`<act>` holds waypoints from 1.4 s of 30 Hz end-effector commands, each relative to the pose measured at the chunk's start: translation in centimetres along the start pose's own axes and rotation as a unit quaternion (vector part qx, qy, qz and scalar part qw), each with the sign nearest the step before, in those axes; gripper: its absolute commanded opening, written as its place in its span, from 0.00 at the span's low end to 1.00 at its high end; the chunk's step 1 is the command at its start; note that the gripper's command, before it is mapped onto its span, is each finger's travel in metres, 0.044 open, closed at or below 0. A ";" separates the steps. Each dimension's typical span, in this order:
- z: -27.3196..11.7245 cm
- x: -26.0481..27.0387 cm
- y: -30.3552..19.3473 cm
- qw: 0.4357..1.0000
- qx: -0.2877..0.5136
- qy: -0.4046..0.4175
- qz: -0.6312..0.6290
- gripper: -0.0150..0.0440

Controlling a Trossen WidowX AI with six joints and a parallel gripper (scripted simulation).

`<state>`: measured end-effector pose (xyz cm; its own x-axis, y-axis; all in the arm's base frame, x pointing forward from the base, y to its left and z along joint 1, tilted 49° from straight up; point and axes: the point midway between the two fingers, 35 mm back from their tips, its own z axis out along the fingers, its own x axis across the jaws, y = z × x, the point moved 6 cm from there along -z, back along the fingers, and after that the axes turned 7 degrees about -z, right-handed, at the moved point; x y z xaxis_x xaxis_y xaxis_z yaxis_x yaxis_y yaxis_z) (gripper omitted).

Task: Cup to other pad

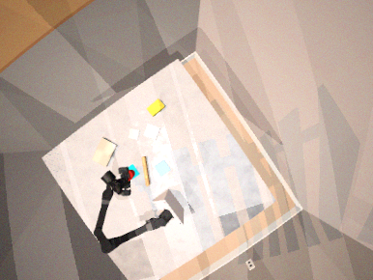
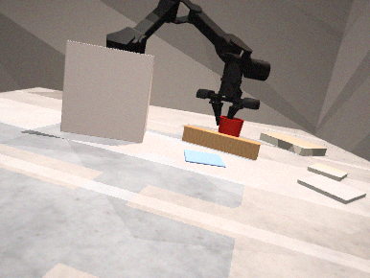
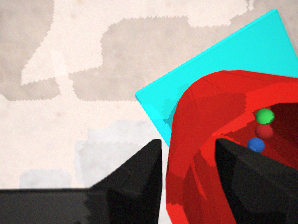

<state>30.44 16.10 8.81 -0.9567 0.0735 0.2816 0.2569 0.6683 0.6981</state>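
Observation:
The red cup (image 1: 131, 175) (image 2: 230, 127) (image 3: 200, 100) is upright at the cyan pad (image 1: 135, 169) (image 3: 225, 50). Its base is hidden behind the wooden bar in the exterior view, so contact with the pad cannot be seen. Inside the cup, the wrist view shows a green marble (image 3: 265, 116), a red marble (image 3: 264, 131) and a blue marble (image 3: 256, 145). My gripper (image 2: 224, 120) (image 3: 188, 148) is open, one finger inside the cup and one outside, with a gap between the outer finger and the wall. The pale blue pad (image 1: 162, 167) (image 2: 204, 158) lies beyond the bar.
A wooden bar (image 1: 146, 171) (image 2: 220, 142) stands between the pads. A tall grey panel (image 1: 175, 205) (image 2: 107, 91) stands to one side. A cream block (image 1: 104, 152) (image 2: 289, 142), two white tiles (image 1: 134, 133) (image 2: 332, 190) and a yellow block (image 1: 156, 107) lie farther off.

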 end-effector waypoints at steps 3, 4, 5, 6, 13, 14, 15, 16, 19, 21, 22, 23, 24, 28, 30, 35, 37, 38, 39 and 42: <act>-0.3 0.0 0.0 1.000 0.000 0.000 -0.001 0.47; -0.4 0.0 0.0 1.000 0.000 0.000 -0.001 0.47; -0.5 0.0 0.0 1.000 0.000 0.000 -0.001 0.47; -0.7 0.0 0.0 1.000 0.000 0.000 -0.001 0.47; -1.7 -0.1 0.0 1.000 0.001 -0.001 0.000 0.47; -1.9 -0.1 0.0 1.000 0.001 -0.001 0.000 0.47; -2.0 -0.1 -0.1 1.000 0.001 -0.001 0.000 0.47; -2.2 -0.1 -0.1 1.000 0.001 -0.001 0.000 0.47; -2.6 -0.1 -0.1 1.000 0.001 -0.001 0.001 0.47; -2.9 -0.1 -0.1 1.000 0.001 -0.001 0.001 0.47; -3.0 -0.1 -0.1 1.000 0.001 -0.001 0.001 0.47; -3.2 -0.1 -0.2 1.000 0.001 -0.001 0.001 0.47; -3.3 -0.1 -0.2 1.000 0.001 -0.001 0.001 0.47; -3.9 -0.1 -0.3 1.000 0.001 -0.001 0.002 0.47; -4.2 -0.1 -0.3 1.000 0.001 -0.001 0.002 0.47; -4.9 -0.1 -0.5 1.000 0.001 -0.001 0.002 0.47; -5.1 -0.1 -0.6 1.000 0.001 -0.001 0.003 0.47; -5.2 -0.1 -0.6 1.000 0.001 -0.001 0.003 0.47; -5.2 -0.1 -0.7 1.000 0.001 -0.001 0.003 0.47; -4.8 -0.1 -0.7 1.000 0.004 0.001 0.006 0.60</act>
<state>31.01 12.05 11.50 -0.9540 0.0794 0.2890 0.2653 0.6726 0.6909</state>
